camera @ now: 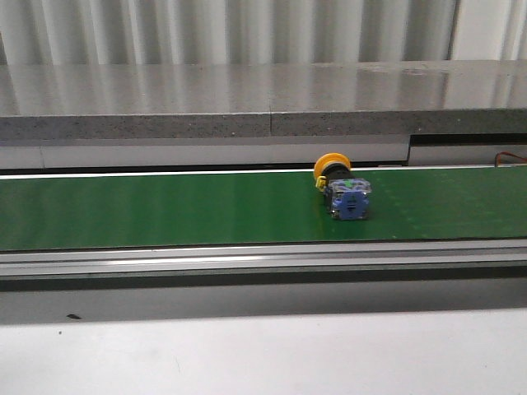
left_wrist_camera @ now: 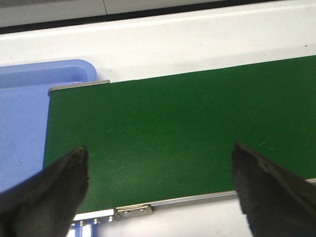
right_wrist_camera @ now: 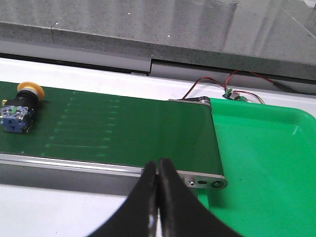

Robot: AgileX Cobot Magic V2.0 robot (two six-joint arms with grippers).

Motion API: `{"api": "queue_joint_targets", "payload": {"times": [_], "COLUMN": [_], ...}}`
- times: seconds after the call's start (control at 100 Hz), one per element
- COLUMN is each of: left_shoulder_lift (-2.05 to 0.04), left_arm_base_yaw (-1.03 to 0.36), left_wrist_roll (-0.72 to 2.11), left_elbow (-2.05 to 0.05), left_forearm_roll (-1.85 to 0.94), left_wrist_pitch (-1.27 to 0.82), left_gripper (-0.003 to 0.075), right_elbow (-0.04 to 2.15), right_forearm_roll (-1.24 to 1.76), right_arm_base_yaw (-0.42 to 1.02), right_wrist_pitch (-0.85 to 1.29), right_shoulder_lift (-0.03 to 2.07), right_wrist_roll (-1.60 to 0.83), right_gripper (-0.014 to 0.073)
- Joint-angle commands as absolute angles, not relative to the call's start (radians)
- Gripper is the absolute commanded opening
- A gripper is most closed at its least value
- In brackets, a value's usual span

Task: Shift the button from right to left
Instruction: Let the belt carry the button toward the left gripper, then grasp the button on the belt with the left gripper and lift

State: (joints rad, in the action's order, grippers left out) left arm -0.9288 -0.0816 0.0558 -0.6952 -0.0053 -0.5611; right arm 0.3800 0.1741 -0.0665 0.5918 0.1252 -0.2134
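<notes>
One button (camera: 344, 188) lies tipped on its side on the matte green conveyor belt (camera: 165, 207), right of centre, its round yellow cap toward the far edge and its blue-grey square base toward the near one. Only the right wrist view shows a glossy green tray (right_wrist_camera: 266, 148) past the belt's end; only the left shows a blue tray (left_wrist_camera: 29, 108). Left gripper (left_wrist_camera: 160, 185) is spread wide over bare belt; right gripper (right_wrist_camera: 158, 197) is pressed closed, empty

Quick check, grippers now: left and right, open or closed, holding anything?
Left gripper: open, empty, over the green belt.
Right gripper: closed, holding nothing.
</notes>
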Motion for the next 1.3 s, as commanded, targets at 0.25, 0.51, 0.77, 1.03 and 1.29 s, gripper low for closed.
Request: {"api": "queue_joint_targets", "payload": {"times": [0.25,0.51,0.77,1.03,1.29], "left_shoulder_lift": [-1.030,-1.136,-1.335,-1.540,-1.697], "left_arm_base_yaw": [-0.084,-0.163,-0.336,-0.457,-0.518], "left_wrist_roll": [0.058,0.058,0.008,-0.096,-0.242], "left_elbow": [-0.758,-0.910,-1.074,-1.260,-1.411], "left_forearm_roll": [-0.190,-0.395,-0.481,-0.473,-0.362], "left_wrist_pitch": [-0.527,-0.720,-0.779,-0.844,-0.910], "left_gripper": [0.0689,0.0689,0.0689,0.0689,0.0689], "right_elbow": [0.405,0.405,0.405,0.405,0.405], "right_forearm_roll": [0.174,0.174,0.174,0.174,0.174], "right_arm_base_yaw": [-0.064,-0.064,-0.064,-0.064,-0.064], "right_wrist_pitch": [0.516,0.518,0.518,0.518,0.519], "right_shoulder_lift": [0.137,0.137,0.137,0.137,0.137], "right_wrist_roll": [-0.222,-0.222,-0.222,-0.222,-0.222], "right_gripper": [-0.0068,-0.0068,-0.0068,-0.0068,-0.0068]}}
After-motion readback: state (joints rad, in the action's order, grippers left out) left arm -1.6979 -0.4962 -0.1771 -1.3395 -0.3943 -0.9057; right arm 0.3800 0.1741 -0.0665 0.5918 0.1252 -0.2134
